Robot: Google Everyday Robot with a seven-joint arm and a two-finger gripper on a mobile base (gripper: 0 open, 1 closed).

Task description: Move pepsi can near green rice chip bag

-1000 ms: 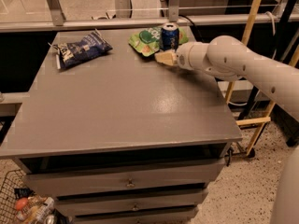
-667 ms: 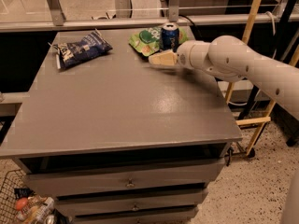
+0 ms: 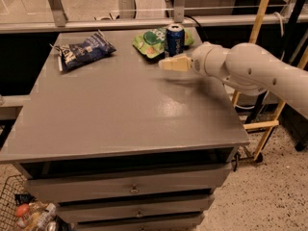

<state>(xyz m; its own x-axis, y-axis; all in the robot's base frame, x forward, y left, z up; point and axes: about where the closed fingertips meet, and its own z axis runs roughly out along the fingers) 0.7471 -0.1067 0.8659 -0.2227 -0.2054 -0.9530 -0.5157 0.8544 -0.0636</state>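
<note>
The pepsi can [image 3: 174,40] stands upright at the far right of the grey table [image 3: 125,109], a dark blue can with a silver top. It touches the near edge of the green rice chip bag [image 3: 153,42], which lies flat just behind and to its left. My gripper [image 3: 166,64] hangs just in front of the can, a little below and left of it, its tan fingers pointing left. It holds nothing and is apart from the can.
A dark blue snack bag [image 3: 82,52] lies at the far left of the table. A glass rail runs along the far edge. Drawers sit under the tabletop. A wire basket [image 3: 24,211] with items stands on the floor at lower left. A yellow frame stands to the right.
My gripper has drawn back from the can, moving right and toward the near side. The can and both bags have stayed in place.
</note>
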